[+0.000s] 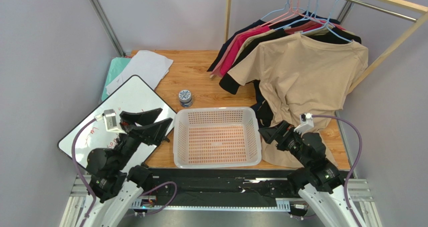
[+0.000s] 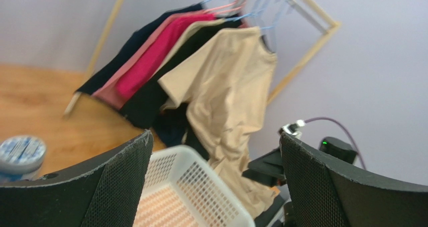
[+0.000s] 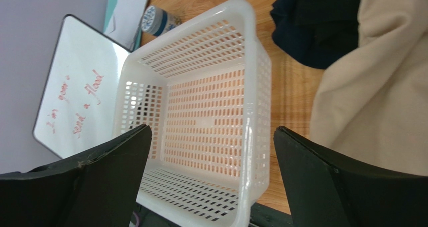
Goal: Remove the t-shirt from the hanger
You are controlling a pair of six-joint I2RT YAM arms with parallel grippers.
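A tan t-shirt (image 1: 301,76) hangs on a light blue hanger (image 1: 321,28) at the front of the rack, its hem draped onto the table. It also shows in the left wrist view (image 2: 226,96) and at the right edge of the right wrist view (image 3: 382,101). My left gripper (image 1: 163,121) is open and empty over the whiteboard, left of the basket. My right gripper (image 1: 266,132) is open and empty by the basket's right side, just in front of the shirt's hem.
A white mesh basket (image 1: 217,159) sits at the table's middle front. A whiteboard (image 1: 125,99) lies at left, white and teal papers (image 1: 140,69) behind it. A small tin (image 1: 185,97) stands behind the basket. Red, pink, tan and dark shirts (image 1: 241,43) hang on a wooden rack (image 1: 387,3).
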